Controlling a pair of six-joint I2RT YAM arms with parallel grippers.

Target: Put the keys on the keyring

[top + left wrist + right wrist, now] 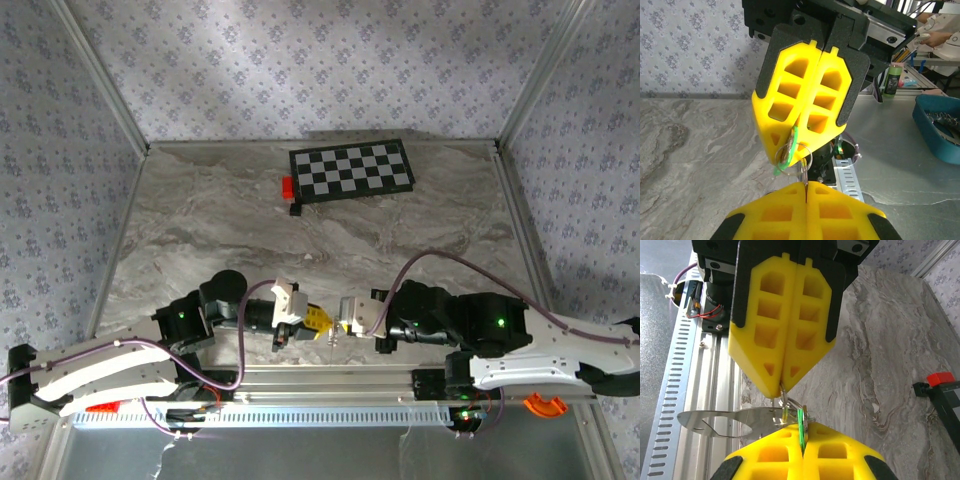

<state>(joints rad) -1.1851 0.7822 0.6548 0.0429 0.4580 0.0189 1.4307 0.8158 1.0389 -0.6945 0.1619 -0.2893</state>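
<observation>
**Relation governing the next move.** The two grippers meet tip to tip above the near edge of the table, about midway between left and right.

- The right gripper has its pads pressed together on the green tag of the keyring. The ring stands in the small gap between the tips.
- The left gripper is also pressed together, pinching a metal sliver seen edge-on (key blade or ring wire: cannot tell).
- One key lies flat with one end at the ring. Its long axis runs from there toward the near side, over the rail, crosswise to the line of the grippers.

Both tips are just beside the ring. In my judgement, alignment there decides the move. Whether the key is already threaded cannot be told.
</observation>
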